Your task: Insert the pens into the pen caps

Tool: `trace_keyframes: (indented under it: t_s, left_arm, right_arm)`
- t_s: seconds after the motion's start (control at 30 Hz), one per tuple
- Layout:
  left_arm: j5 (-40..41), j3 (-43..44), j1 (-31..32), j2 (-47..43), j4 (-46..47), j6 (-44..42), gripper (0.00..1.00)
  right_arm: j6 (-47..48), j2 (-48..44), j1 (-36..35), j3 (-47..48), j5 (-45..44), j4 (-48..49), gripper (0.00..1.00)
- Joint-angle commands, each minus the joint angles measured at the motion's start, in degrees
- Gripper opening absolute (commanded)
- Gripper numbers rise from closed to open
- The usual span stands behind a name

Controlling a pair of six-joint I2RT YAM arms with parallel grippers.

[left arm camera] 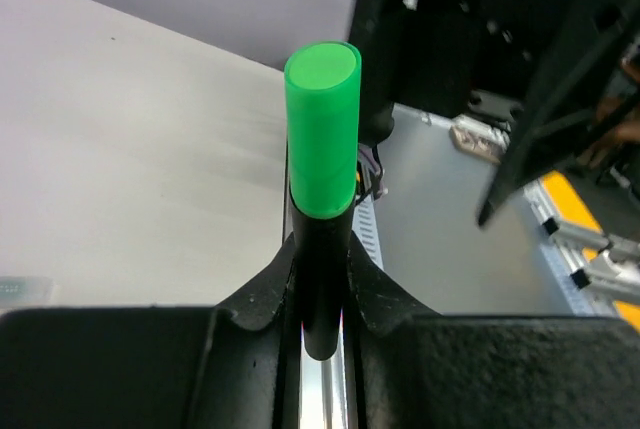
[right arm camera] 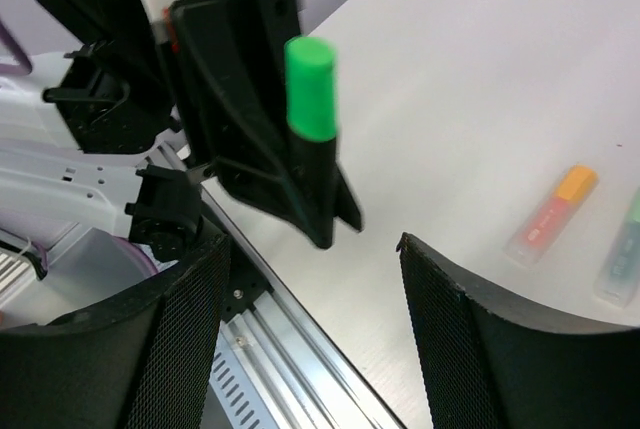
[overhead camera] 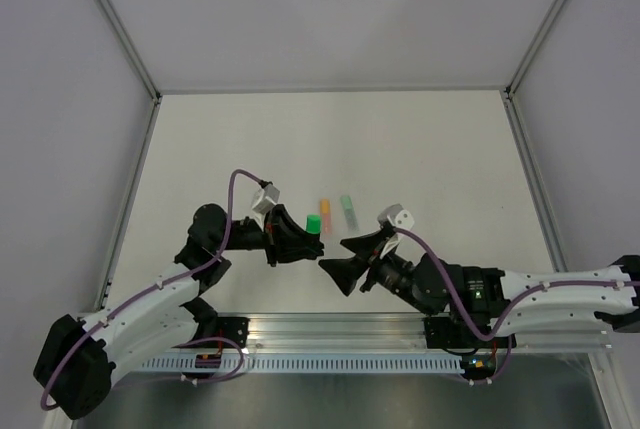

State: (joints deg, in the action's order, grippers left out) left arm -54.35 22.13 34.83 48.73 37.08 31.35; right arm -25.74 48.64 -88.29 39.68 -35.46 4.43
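Observation:
My left gripper (overhead camera: 298, 239) is shut on the black-barrelled pen (left arm camera: 322, 279), which it holds off the table with its bright green end (overhead camera: 314, 223) sticking out past the fingers; the end also shows in the left wrist view (left arm camera: 322, 129). In the right wrist view that pen (right arm camera: 318, 184) and its green end (right arm camera: 311, 89) are just ahead of my right gripper (right arm camera: 315, 279), which is open and empty. In the top view my right gripper (overhead camera: 336, 261) faces the left one, close but apart. The orange pen (overhead camera: 325, 211) and the pale green pen (overhead camera: 348, 211) lie side by side on the table beyond. I see no loose caps.
The aluminium rail (overhead camera: 400, 334) runs along the table's near edge under both arms. The white table (overhead camera: 430, 149) is bounded by enclosure walls with frame posts at the back corners. The orange pen (right arm camera: 552, 214) and the pale pen (right arm camera: 622, 254) lie beyond my grippers.

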Motion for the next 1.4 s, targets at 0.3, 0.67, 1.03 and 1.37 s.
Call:
trace_keyframes:
  t_s: [0.3,0.67,1.03,1.37]
  left_arm:
    - [7.32,0.28,5.51,-1.36,-6.67,-17.20,0.02]
    - [30.70,8.79,1.84,16.38,-21.59,-3.16,0.02]
    - [45.20,10.65,-1.87,30.18,-32.51,5.21,0.02]
    - [45.47,13.20,-3.36,35.82,-34.18,5.91,0.41]
  right_arm:
    - [-2.30,-34.39,-0.13,-13.92,-11.55,-9.08,0.76]
    - [-3.97,-31.16,-0.13,-12.87,-14.46,-11.02,0.78]
    - [-3.71,-31.94,-0.13,-14.10,-14.63,-10.93,0.80]
    - [-4.32,-30.28,-0.13,-14.46,-14.11,-10.14,0.80]
